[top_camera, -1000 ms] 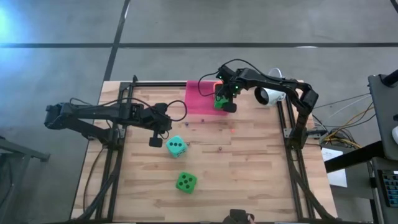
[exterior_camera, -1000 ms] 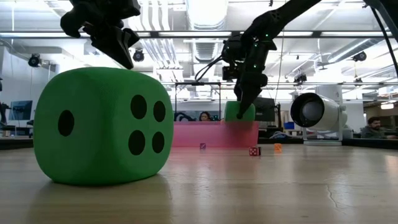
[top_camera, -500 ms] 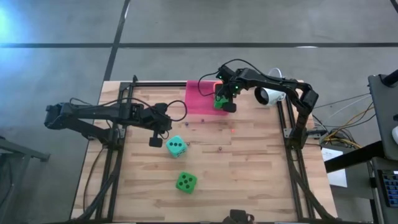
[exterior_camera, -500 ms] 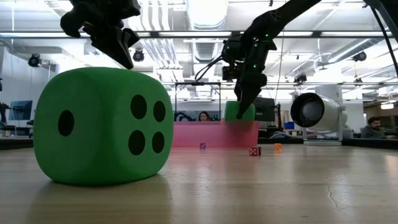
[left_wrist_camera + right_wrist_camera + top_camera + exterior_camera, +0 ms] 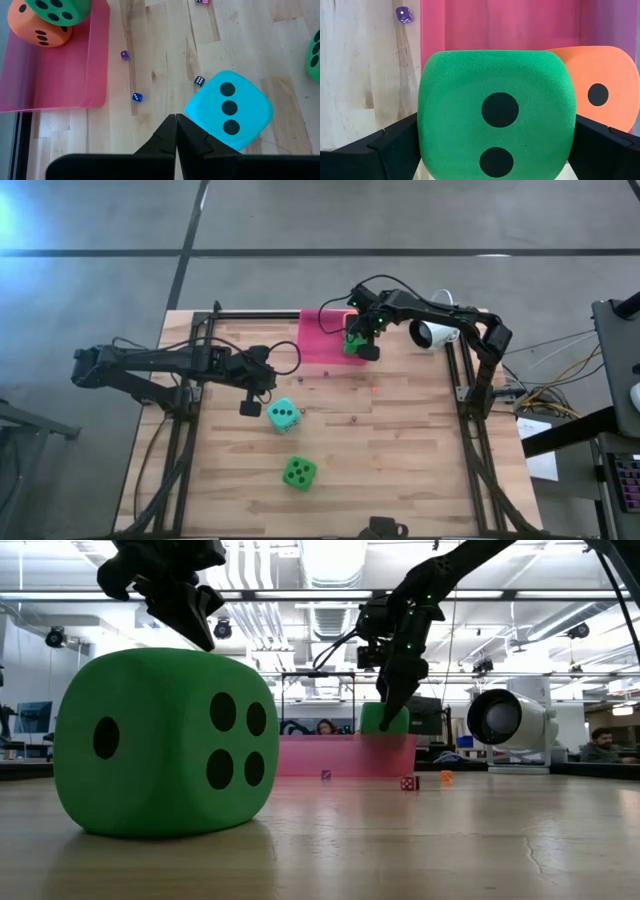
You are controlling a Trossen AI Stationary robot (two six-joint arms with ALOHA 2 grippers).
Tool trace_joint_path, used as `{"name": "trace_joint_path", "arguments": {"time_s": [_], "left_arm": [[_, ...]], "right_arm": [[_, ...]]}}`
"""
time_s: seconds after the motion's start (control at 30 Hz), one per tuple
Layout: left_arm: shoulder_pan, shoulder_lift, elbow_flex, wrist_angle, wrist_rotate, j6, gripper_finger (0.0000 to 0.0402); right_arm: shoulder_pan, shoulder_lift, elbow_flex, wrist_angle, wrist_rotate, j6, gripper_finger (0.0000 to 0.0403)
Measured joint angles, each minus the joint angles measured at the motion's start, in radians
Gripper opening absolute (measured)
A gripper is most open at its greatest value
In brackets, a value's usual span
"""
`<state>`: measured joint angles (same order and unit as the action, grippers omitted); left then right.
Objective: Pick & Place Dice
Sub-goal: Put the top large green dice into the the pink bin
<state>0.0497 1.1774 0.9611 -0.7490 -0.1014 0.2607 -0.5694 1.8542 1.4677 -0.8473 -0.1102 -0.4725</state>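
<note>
I've got the desk point(image 5: 400, 440) in view: light wood planks w/ a black metal frame round the edges. A flat pink tray point(image 5: 322, 338) lies on it at the far edge, approx. centre. The teal die point(image 5: 283, 415) sits on the bare wood left of centre, three pips up in the left wrist view. A green die point(image 5: 299, 472) sits nearer the front edge, apart from the teal one. Several tiny dice are scattered on the planks btw. the tray and the teal die: a purple one point(image 5: 125, 55), a blue one point(image 5: 137, 97), and a black one point(image 5: 199, 81) just beside the teal die.
</note>
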Motion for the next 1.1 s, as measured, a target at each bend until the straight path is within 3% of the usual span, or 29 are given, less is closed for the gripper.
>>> {"name": "trace_joint_path", "arguments": {"time_s": [1.1], "left_arm": [[0.000, 0.000, 0.000, 0.007, 0.000, 0.003, 0.0008]], "right_arm": [[0.000, 0.000, 0.000, 0.014, -0.002, 0.000, 0.0396]]}}
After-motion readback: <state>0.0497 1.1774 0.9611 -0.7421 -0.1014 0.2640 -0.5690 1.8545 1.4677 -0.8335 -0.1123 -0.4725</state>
